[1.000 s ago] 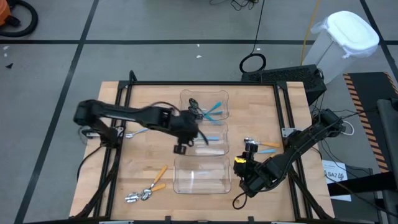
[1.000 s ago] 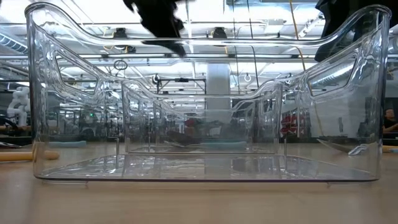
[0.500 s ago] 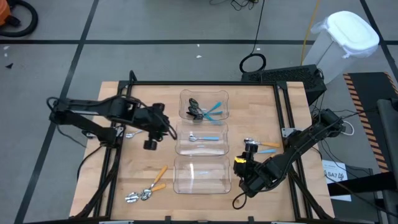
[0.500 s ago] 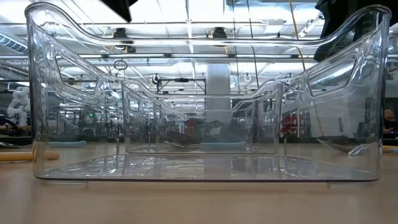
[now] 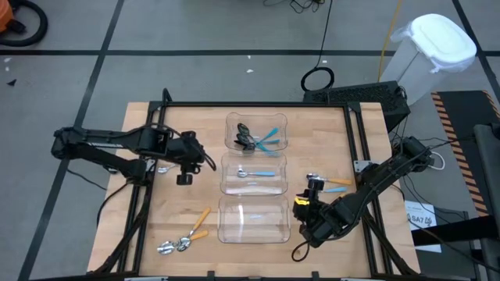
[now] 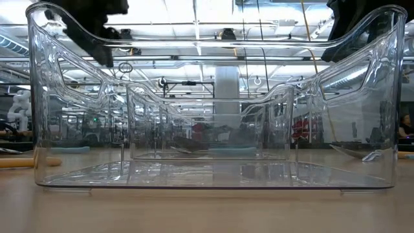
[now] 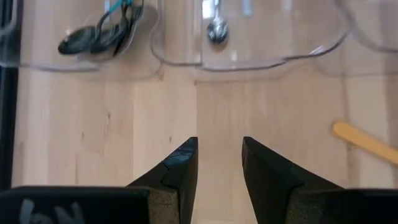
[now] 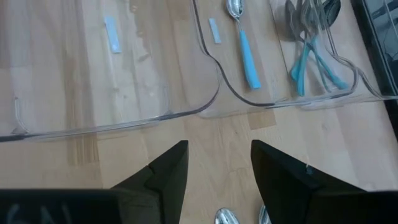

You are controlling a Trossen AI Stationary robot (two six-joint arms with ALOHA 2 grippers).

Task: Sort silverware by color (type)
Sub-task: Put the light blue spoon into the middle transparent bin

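Observation:
Three clear bins stand in a row at the table's middle. The far bin (image 5: 275,144) holds dark-bowled spoons (image 7: 93,38) with blue handles. One silver spoon with a blue handle (image 8: 245,53) lies in the middle bin (image 5: 277,185). The near bin (image 5: 226,230) holds no spoon. Loose silverware lies on the wood: orange-handled spoons (image 5: 186,234) at the near left, a spoon (image 5: 164,167) by the left arm, and orange- and blue-handled spoons (image 5: 337,185) at the right. My left gripper (image 7: 219,149) hangs open over bare wood left of the bins. My right gripper (image 8: 219,155) is open above the right-hand spoons.
A black frame (image 5: 250,104) runs round the table's edges. In the low view the near bin's clear wall (image 6: 213,116) fills the picture. Bare wood lies between the left gripper and the near-left spoons. A white lidded bin (image 5: 433,47) stands on the floor beyond the table's far right.
My left gripper has drawn back from above the middle bin toward the table's left edge, staying open with nothing between its fingers. The spoon in the middle bin lies where it was. My right arm has kept still.

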